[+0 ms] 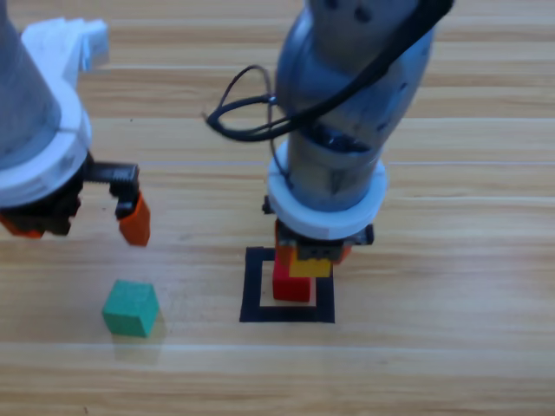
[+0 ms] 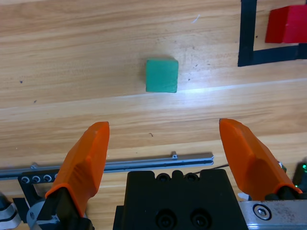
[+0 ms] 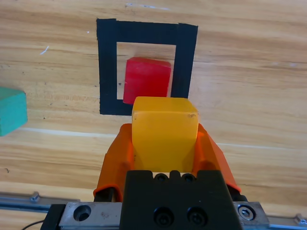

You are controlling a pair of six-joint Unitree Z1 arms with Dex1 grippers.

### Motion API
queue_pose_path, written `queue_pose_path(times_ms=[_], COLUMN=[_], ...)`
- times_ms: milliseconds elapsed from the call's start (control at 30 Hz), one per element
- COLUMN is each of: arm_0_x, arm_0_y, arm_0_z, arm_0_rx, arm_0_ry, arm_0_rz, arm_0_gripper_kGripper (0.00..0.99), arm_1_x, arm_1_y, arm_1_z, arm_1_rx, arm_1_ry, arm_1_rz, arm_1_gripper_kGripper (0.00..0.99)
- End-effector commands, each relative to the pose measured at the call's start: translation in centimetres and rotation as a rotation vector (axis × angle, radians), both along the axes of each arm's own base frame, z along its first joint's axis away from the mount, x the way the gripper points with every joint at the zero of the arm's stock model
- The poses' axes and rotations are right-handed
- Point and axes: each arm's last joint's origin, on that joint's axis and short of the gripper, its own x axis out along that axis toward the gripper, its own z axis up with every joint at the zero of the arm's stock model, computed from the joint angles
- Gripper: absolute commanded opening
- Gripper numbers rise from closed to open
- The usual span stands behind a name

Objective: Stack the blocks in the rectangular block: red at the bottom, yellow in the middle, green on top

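Carrying the small matte yellow cube (image 3: pixel 164 129) clamped between its two orange jaws, my right gripper (image 3: pixel 164 143) hangs over the near side of the flat square outline of black tape (image 1: pixel 253 290). Inside that outline sits the small matte red cube (image 1: pixel 290 287), flat on the wood; the wrist view suggests it lies toward one side of the frame, not dead centre.

To do this placement well, I judge I must bring the yellow cube square over the red one, match its faces to the red cube's edges, lower until the two touch, and only then part the jaws. Releasing early or off-centre could tip it off.

The yellow cube has no long axis; its top face looks level, and its sides run roughly parallel with the tape.

My left gripper (image 2: pixel 163 143) waits with its jaws wide apart and empty, near the small teal-green cube (image 2: pixel 161 75), which rests on the wooden table (image 1: pixel 451 364) left of the outline.
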Motion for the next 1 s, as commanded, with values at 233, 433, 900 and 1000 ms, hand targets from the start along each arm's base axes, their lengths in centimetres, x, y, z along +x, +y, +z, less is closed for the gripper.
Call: queue_pose_path(times_ms=[233,433,900,1000], arm_0_x=[0.8,0.8,1.3,1.4], arm_0_y=[0.4,0.5,0.9,1.1], arm_0_z=[-1.7,-2.3,-2.8,-2.9], arm_0_rx=[0.017,0.012,0.009,0.011], arm_0_ry=[0.026,0.025,0.021,0.024], arm_0_rz=[0.027,0.026,0.032,0.035], arm_0_gripper_kGripper=[0.973,0.971,0.971,0.971], arm_1_x=[-0.3,-0.3,0.1,0.1], arm_1_y=[2.4,2.5,2.7,2.7], arm_1_z=[-4.4,-4.9,-5.6,-5.6], arm_1_rx=[-0.082,-0.092,-0.11,-0.11], arm_1_ry=[-0.007,-0.013,-0.036,-0.036], arm_1_rz=[-0.007,-0.018,-0.039,-0.039], arm_1_gripper_kGripper=[0.067,0.067,0.066,0.066])
